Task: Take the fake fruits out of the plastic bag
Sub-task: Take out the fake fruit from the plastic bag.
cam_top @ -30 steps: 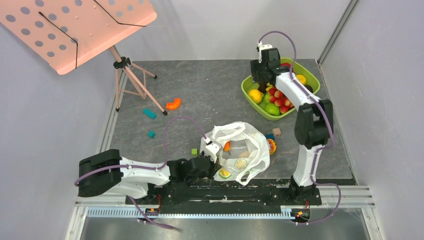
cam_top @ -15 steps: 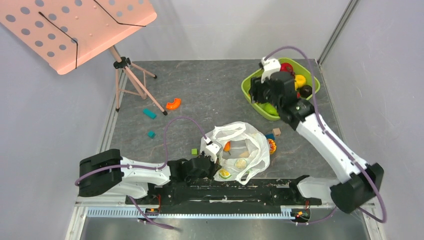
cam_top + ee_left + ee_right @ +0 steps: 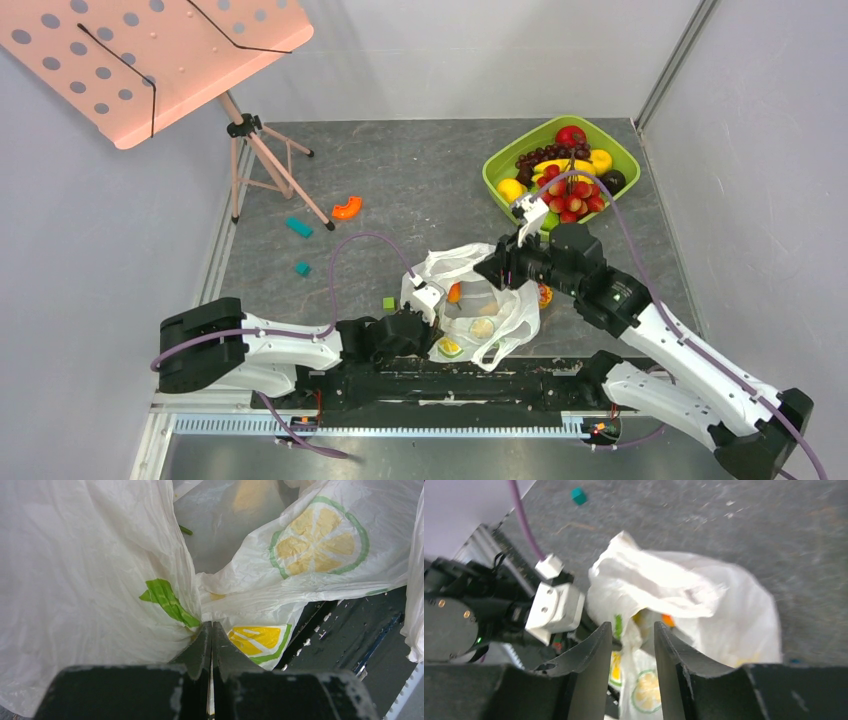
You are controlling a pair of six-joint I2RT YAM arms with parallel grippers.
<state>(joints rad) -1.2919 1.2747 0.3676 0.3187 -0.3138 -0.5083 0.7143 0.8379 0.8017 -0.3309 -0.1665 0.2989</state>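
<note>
My left gripper point(image 3: 211, 626) stays pinched flat on a fold of the plastic bag point(image 3: 90, 565), low at the table's near edge. My right gripper point(image 3: 631, 630) is parted a little and empty, poised over the bag's mouth. A second ago it hung over the green tray point(image 3: 496, 170); that arm has since swung back and now reaches high above the table. An orange pepper point(image 3: 482, 326) inside shows plainly through the bag's open mouth, and my right wrist view is blurred.
</note>
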